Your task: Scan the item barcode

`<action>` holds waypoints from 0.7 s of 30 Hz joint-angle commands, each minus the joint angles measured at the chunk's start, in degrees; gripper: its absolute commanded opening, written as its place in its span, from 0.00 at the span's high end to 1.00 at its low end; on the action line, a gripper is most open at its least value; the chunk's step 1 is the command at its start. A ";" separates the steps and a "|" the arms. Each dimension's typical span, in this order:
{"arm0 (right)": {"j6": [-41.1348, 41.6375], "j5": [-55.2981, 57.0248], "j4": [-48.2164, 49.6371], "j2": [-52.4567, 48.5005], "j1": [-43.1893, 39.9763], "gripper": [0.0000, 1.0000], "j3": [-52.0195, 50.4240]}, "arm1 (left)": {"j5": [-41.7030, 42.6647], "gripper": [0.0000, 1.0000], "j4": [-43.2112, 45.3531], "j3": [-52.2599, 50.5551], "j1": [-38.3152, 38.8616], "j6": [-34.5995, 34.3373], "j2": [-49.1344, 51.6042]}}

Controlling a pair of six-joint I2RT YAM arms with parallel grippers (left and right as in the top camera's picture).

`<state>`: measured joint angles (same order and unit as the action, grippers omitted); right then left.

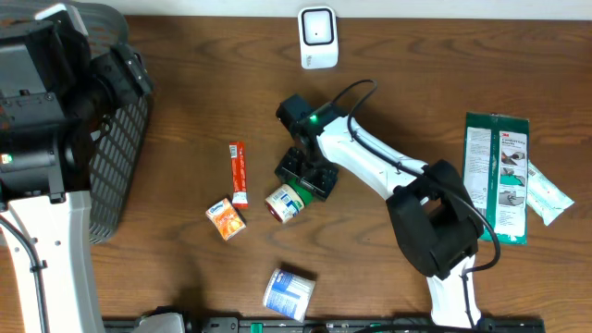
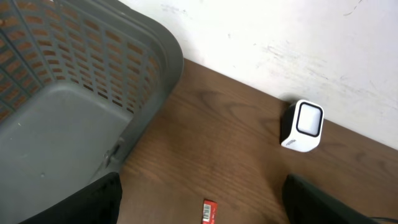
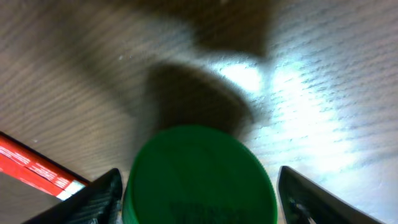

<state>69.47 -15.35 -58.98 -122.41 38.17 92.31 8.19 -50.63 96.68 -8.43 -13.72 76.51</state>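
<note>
At the far left of the overhead view a gray slatted basket [image 1: 120, 157] sits on the wooden table [image 1: 185, 83], and the left arm hangs above it. In the left wrist view the left gripper [image 2: 202, 190] is spread wide with nothing between its dark fingers [image 2: 93, 202]. Below it lie the basket's rim, bare wood and one end of a red stick packet [image 1: 238, 171].

That packet lies lengthwise near the table's middle. Just below its lower end is a small orange and blue box [image 1: 226, 220], close to the packet.

To the right of the box lies the jar [image 1: 288, 203], on its side on the table, its green lid [image 3: 199, 177] turned toward the right gripper [image 1: 303, 178]. The right wrist camera looks straight at the lid, which fills the space between the two fingers [image 3: 93, 199]. The jaws stand parted on either side of it. A thin strip of wood shows between the lid and the finger on the picture's right, so the jar is straddled, not clamped. The view is blurred, and no barcode can be made out on the jar.

A blue and white can [image 1: 289, 293] lies near the front edge, well apart from the jar.

The white scanner [image 1: 317, 37] stands at the back edge, behind the jar and well apart from it. Its pale window faces the table.

At the far right lies a flat green package [image 1: 497, 176], with a white packet [image 1: 548, 196] partly tucked under its right edge.
</note>
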 commanded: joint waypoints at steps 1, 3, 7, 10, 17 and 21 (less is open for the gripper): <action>3.43 0.26 -0.22 0.15 1.90 0.18 0.46 | -0.31 0.17 0.04 0.15 -0.20 -0.13 0.33; 7.63 0.74 -0.20 0.15 3.23 0.16 0.46 | -0.31 0.17 0.04 0.15 -0.20 -0.13 0.33; 12.31 4.31 -0.13 0.15 5.42 0.17 0.46 | -0.31 0.17 0.04 0.15 -0.20 -0.13 0.33; 12.33 10.23 -0.22 0.15 6.03 0.24 0.46 | -0.31 0.17 0.04 0.15 -0.17 -0.15 0.33; 3.43 13.16 -0.22 0.15 4.81 0.36 0.46 | -0.31 0.17 0.04 0.15 -0.20 -0.13 0.33; -4.00 11.85 -0.17 0.15 3.67 0.36 0.57 | -0.31 0.17 0.04 0.15 -0.20 -0.13 0.33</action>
<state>72.40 -5.72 -59.09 -122.39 42.96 92.36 8.19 -50.63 96.68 -8.43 -13.72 76.51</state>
